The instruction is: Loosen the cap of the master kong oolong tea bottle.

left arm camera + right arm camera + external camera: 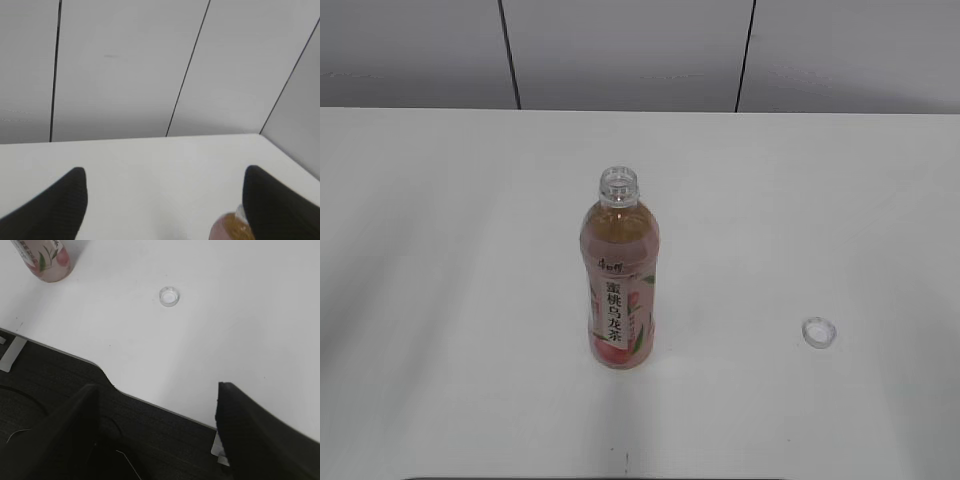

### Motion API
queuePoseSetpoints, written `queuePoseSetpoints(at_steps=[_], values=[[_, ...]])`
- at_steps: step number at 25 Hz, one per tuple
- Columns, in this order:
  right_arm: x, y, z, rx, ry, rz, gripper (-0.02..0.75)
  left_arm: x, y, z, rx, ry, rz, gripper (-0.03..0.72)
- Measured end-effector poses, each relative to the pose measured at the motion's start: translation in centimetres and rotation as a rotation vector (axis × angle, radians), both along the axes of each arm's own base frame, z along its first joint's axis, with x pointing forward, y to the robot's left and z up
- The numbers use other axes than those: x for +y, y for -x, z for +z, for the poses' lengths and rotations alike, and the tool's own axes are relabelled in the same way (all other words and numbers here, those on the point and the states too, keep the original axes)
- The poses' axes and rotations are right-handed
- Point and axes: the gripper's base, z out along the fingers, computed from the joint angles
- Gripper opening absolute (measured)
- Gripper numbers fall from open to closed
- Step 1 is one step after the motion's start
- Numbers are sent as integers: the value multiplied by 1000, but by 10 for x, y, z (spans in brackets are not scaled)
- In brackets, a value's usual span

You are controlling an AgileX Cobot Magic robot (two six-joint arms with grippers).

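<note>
The master kong oolong tea bottle [620,285] stands upright at the middle of the white table, its clear threaded neck open with no cap on it. The white cap [818,333] lies on the table to the bottle's right, open side up. In the right wrist view the cap [169,296] lies far ahead and the bottle's base [46,260] shows at the top left. My right gripper [157,415] is open and empty, back over the table's front edge. My left gripper [165,192] is open and empty; the bottle's top [231,229] shows by its right finger. Neither gripper shows in the exterior view.
The white table [440,250] runs back to a grey panelled wall [620,50]. A dark surface [60,390] lies below the table's front edge in the right wrist view.
</note>
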Motion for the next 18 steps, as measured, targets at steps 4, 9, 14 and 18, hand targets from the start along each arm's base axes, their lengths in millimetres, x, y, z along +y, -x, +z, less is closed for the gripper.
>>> queuePoseSetpoints(at_steps=[4,9,14,18], values=[[0,0,0,0,0,0,547,9,24,0,32,-108,-30,575],[0,0,0,0,0,0,547,22,55,8,112,-182,-52,575],[0,0,0,0,0,0,547,31,77,-5,241,-345,-95,574],[0,0,0,0,0,0,547,38,93,-18,334,-459,-136,573]])
